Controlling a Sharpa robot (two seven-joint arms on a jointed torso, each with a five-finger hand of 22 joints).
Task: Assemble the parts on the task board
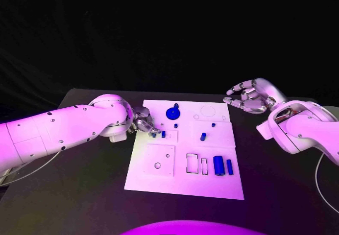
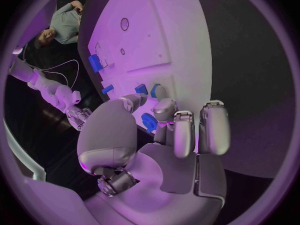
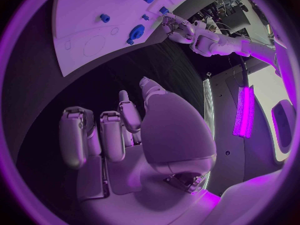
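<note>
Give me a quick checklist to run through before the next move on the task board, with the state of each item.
1. Left hand at the task board: ok, its fingers reach over the board's left edge beside small blue parts.
2. Left hand holding a part: cannot tell; a blue part sits by its fingertips, contact unclear.
3. Right hand clear of the board: ok, it hovers off the far right corner with nothing in it, fingers apart.
4. Blue disc on the board: ok, near the far edge.
5. Two blue cylinders on the board: ok, side by side near the front right.
</note>
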